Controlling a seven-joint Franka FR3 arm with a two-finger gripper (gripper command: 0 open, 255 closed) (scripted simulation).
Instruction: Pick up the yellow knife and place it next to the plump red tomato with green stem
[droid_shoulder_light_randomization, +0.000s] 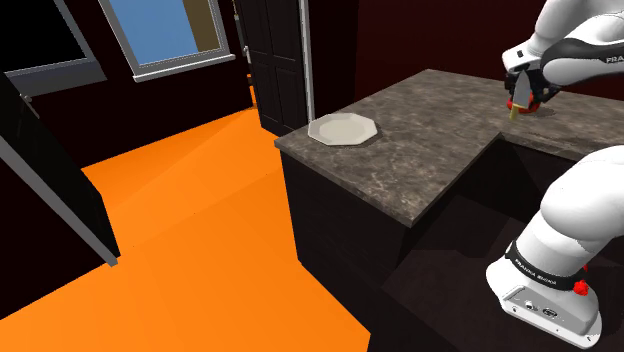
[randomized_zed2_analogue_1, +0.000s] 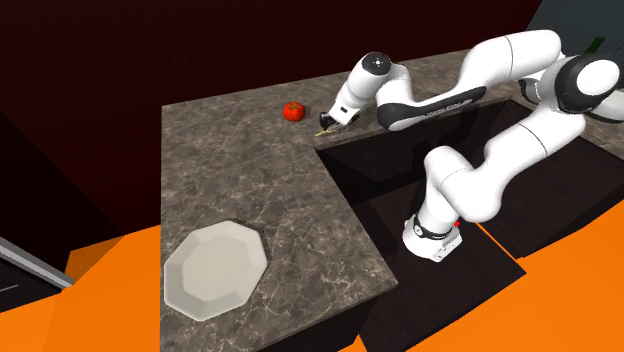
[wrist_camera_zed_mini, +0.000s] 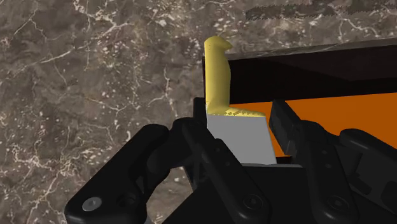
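Pincer (droid_shoulder_light_randomization: 521, 96) is down at the far right of the shoulder view, top corner of the frame, and it's got the knife (droid_shoulder_light_randomization: 515, 114)! In the wrist view the two black fingers (wrist_camera_zed_mini: 191, 143) are closed in on the grey blade from either side, gripping it. The yellow handle pokes out past the fingertips toward the dark marbled tabletop (droid_shoulder_light_randomization: 430, 145). Whether the handle's end touches the surface, I can't tell.

The tomato (randomized_zed2_analogue_1: 293, 110) sits in the upper middle of the second exterior view, red with a green top. The knife is just to its right there, close to the tabletop's inner corner. In the shoulder view the tomato peeks out red right behind the pincer.

The white plate (droid_shoulder_light_randomization: 342, 130) is well apart from all this, at the tabletop's near-left corner in the shoulder view. Orange floor (droid_shoulder_light_randomization: 200, 240) spreads across the lower left.
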